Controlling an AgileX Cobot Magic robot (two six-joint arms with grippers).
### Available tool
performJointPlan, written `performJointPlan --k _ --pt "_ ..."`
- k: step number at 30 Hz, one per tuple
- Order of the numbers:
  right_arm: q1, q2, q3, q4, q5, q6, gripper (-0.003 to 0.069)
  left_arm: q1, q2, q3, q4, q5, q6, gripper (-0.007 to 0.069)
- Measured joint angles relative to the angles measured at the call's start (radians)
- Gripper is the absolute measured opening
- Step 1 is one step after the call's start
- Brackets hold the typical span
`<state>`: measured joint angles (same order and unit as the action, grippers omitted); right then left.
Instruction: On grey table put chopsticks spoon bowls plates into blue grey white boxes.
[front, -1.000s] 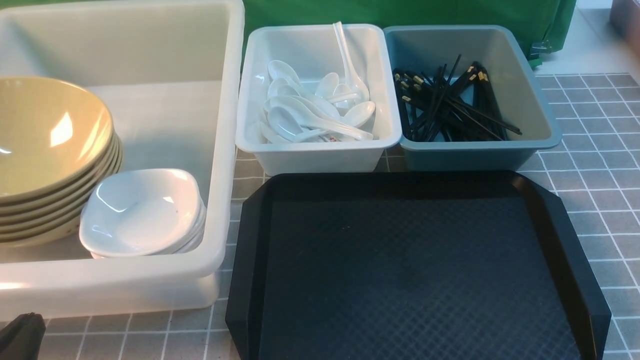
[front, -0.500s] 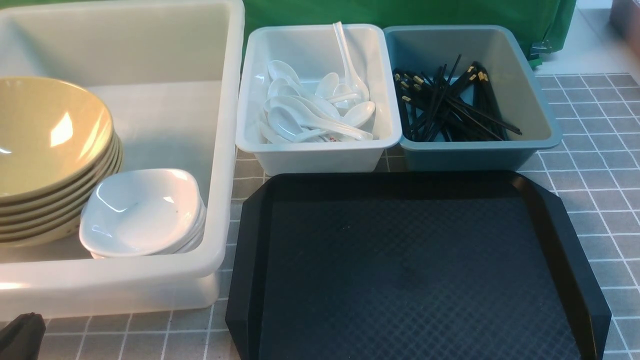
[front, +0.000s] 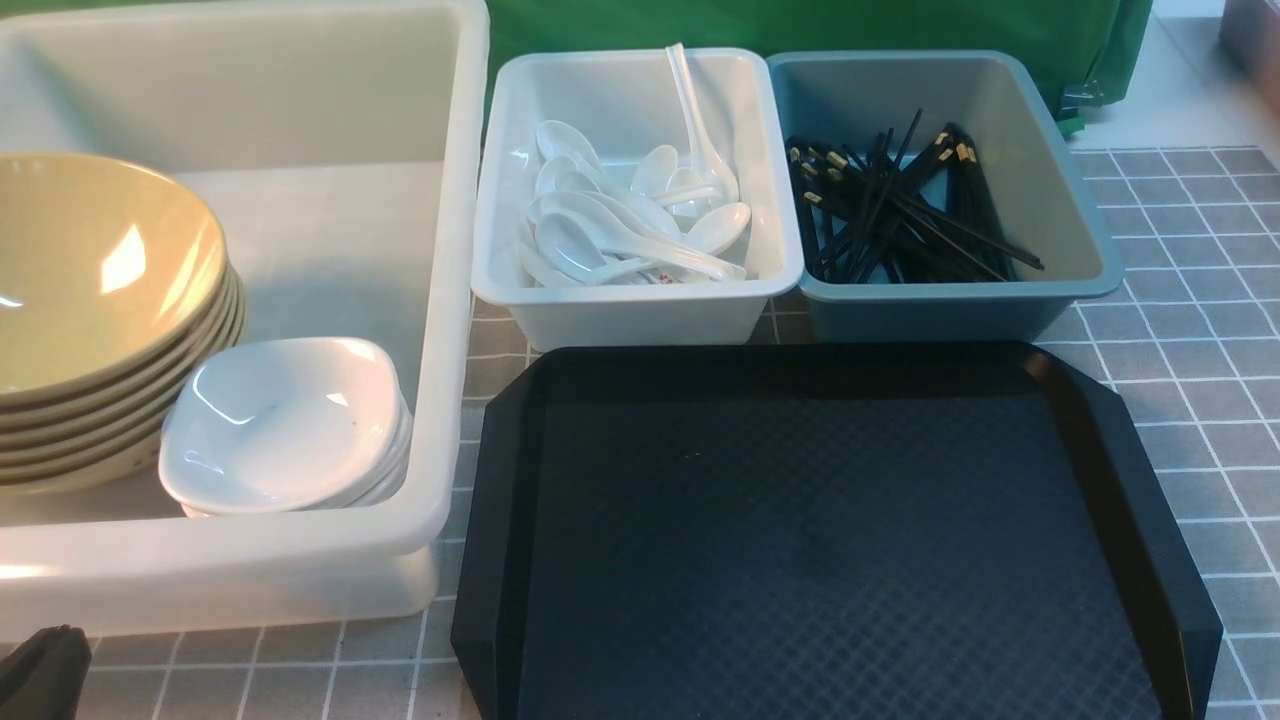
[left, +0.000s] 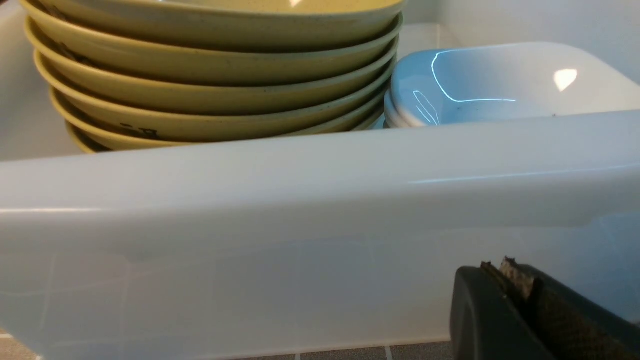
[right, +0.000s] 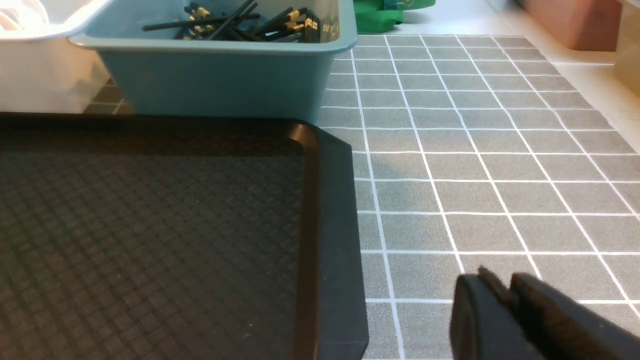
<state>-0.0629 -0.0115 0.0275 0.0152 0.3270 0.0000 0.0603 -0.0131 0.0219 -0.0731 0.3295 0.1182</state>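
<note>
A stack of olive-tan bowls (front: 90, 270) and a stack of small white plates (front: 285, 420) sit inside the large milky-white box (front: 455, 300). White spoons (front: 620, 230) lie piled in the small grey-white box (front: 640, 315). Black chopsticks (front: 900, 215) lie in the blue-grey box (front: 950, 310). My left gripper (left: 497, 270) is shut and empty, low beside the big box's near wall; its tip shows at the front view's lower left corner (front: 40, 670). My right gripper (right: 505, 285) is slightly open and empty above the grey table (right: 475, 165), right of the tray.
A black diamond-textured tray (front: 820, 540) with nothing on it lies in front of the two small boxes. Green cloth (front: 800, 30) hangs behind the boxes. Bare tiled table (front: 1180, 330) stretches to the right of the tray and the blue-grey box.
</note>
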Motion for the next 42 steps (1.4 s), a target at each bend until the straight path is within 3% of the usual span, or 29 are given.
performJointPlan --k 42 --pt "0.000 0.000 0.000 0.000 0.000 0.000 0.0151 0.000 0.000 0.000 0.000 0.000 -0.001 -0.0011"
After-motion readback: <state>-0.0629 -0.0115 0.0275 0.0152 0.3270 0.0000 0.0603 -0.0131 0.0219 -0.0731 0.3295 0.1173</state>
